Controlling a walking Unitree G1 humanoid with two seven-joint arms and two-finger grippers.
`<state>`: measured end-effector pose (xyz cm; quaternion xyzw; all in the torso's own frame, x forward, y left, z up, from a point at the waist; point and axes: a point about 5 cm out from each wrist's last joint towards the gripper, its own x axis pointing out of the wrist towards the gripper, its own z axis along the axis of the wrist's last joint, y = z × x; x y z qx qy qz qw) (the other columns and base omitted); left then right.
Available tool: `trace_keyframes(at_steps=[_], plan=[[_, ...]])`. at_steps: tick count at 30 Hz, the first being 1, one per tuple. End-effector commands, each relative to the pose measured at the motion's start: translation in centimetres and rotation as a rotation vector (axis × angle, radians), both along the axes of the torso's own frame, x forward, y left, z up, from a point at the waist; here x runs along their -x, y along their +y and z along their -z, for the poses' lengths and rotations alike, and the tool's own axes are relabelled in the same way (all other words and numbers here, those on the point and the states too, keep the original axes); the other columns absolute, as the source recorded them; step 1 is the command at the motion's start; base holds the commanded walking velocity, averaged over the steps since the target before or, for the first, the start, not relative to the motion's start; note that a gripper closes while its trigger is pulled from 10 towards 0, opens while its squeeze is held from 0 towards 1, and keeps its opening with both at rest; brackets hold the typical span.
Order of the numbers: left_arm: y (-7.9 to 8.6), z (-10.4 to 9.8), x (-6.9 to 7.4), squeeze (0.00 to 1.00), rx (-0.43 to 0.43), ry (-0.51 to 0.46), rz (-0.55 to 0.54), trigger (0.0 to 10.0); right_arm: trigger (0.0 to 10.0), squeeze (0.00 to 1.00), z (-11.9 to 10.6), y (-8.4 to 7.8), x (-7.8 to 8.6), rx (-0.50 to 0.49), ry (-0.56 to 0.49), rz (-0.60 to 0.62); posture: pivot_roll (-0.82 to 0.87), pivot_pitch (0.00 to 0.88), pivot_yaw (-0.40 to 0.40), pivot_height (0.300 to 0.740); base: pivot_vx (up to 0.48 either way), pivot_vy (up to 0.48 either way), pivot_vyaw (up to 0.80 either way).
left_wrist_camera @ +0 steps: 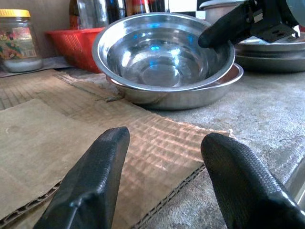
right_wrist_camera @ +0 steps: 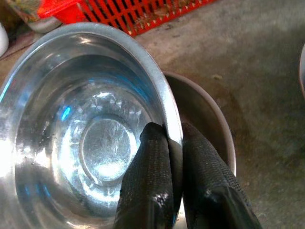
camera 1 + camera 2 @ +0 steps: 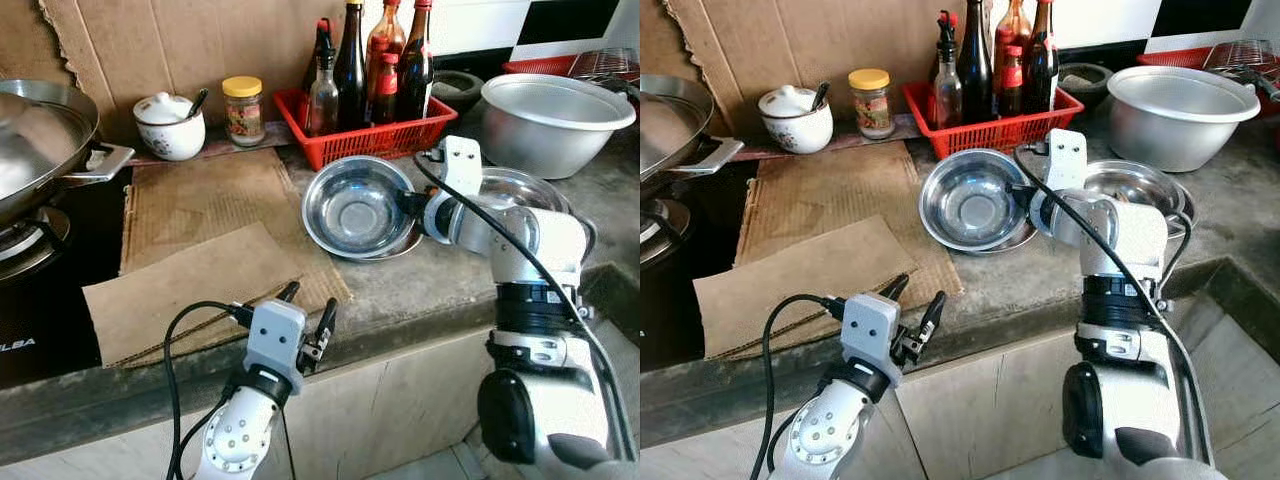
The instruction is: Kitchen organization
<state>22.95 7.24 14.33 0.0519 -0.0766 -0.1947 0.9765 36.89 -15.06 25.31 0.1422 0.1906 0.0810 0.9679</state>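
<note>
Left gripper (image 3: 309,312) spread, idle at counter edge. Right gripper (image 2: 174,143) pinching steel bowl (image 3: 355,207) rim, tilted off lower bowl (image 1: 190,93) for unstacking.

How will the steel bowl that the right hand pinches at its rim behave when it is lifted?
The steel bowl looks thin and rigid, so probably light and stiff. Its polished wall may slip between the fingers of the right hand, which hold only the rim. Held at one edge and tilted over the second bowl beneath, it may swing or scrape.
</note>
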Motion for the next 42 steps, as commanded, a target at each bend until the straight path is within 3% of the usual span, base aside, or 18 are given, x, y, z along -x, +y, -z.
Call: trace_keyframes(at_steps=[1, 3, 6, 15, 18, 23, 27, 30, 31, 32, 34, 35, 42], plan=[[0.0, 0.2, 0.1, 0.00, -0.002, 0.014, -0.004, 10.0, 0.0, 0.00, 0.8, -0.1, -0.1, -0.006, 0.034, 0.030, 0.12, 0.074, -0.025, 0.740, 0.000, 0.000, 0.00], [-0.1, 0.1, 0.0, 0.00, 0.000, 0.011, -0.001, 10.0, 0.0, 0.00, -0.2, -0.4, -0.2, -0.127, -0.080, 0.092, 0.12, 0.072, -0.025, 0.740, 0.000, 0.000, 0.00], [-0.1, 0.1, 0.1, 0.00, 0.001, 0.011, 0.001, 10.0, 0.0, 0.00, -0.7, -0.5, 0.0, -0.207, -0.142, 0.117, 0.12, 0.066, -0.023, 0.740, 0.000, 0.000, 0.00], [-0.2, 0.1, 0.0, 0.00, 0.002, 0.009, 0.008, 10.0, 0.0, 0.00, -1.1, -0.8, 0.8, -0.293, -0.278, 0.184, 0.11, 0.057, -0.018, 0.740, 0.000, 0.000, 0.00], [-0.2, 0.1, -0.1, 0.00, 0.001, 0.008, 0.009, 10.0, 0.0, 0.00, -1.5, -0.6, 1.6, -0.333, -0.394, 0.193, 0.11, 0.054, -0.016, 0.740, 0.000, 0.000, 0.00], [-0.2, 0.0, -0.1, 0.00, 0.003, 0.006, 0.009, 10.0, 0.0, 0.00, -1.9, -0.1, 3.1, -0.290, -0.527, 0.190, 0.11, 0.055, -0.012, 0.740, 0.000, 0.000, 0.00], [-0.2, -0.1, -0.2, 0.00, 0.009, 0.002, 0.008, 10.0, 0.0, 0.00, -2.6, 0.8, 4.9, -0.116, -0.664, 0.157, 0.11, 0.062, -0.011, 0.740, 0.000, 0.000, 0.00], [-0.2, -0.3, -0.2, 0.00, 0.007, -0.007, 0.007, 10.0, 0.0, 0.00, -3.0, 1.5, 5.7, -0.074, -0.721, 0.151, 0.11, 0.064, -0.011, 0.740, 0.000, 0.000, 0.00], [-0.2, -0.4, -0.3, 0.00, 0.004, -0.014, 0.006, 10.0, 2.5, 0.00, -3.1, 1.8, 6.2, -0.059, -0.760, 0.146, 0.11, 0.063, -0.009, 0.740, 0.000, 0.000, 0.00], [-0.3, -0.5, -0.3, 0.00, 0.001, -0.017, 0.004, 10.0, 8.5, 0.00, -3.1, 2.0, 6.3, -0.047, -0.766, 0.143, 0.11, 0.063, -0.007, 0.740, 0.000, 0.000, 0.00], [-0.3, -0.5, -0.3, 0.00, 0.000, -0.020, 0.002, 10.0, 8.5, 0.00, -3.0, 2.0, 6.4, -0.038, -0.769, 0.142, 0.11, 0.063, -0.007, 0.740, 0.000, 0.000, 0.00], [-0.3, -0.6, -0.3, 0.00, 0.001, -0.022, 0.002, 10.0, 10.0, 0.00, -2.9, 2.1, 6.4, -0.043, -0.769, 0.140, 0.11, 0.062, -0.006, 0.740, 0.000, 0.000, 0.00], [-0.1, -1.2, -0.5, 0.00, 0.017, -0.051, -0.011, 10.0, 10.0, 0.00, -1.6, 2.8, 7.4, -0.028, -0.788, 0.116, 0.11, 0.064, -0.007, 0.740, -0.172, 0.000, 0.00]])
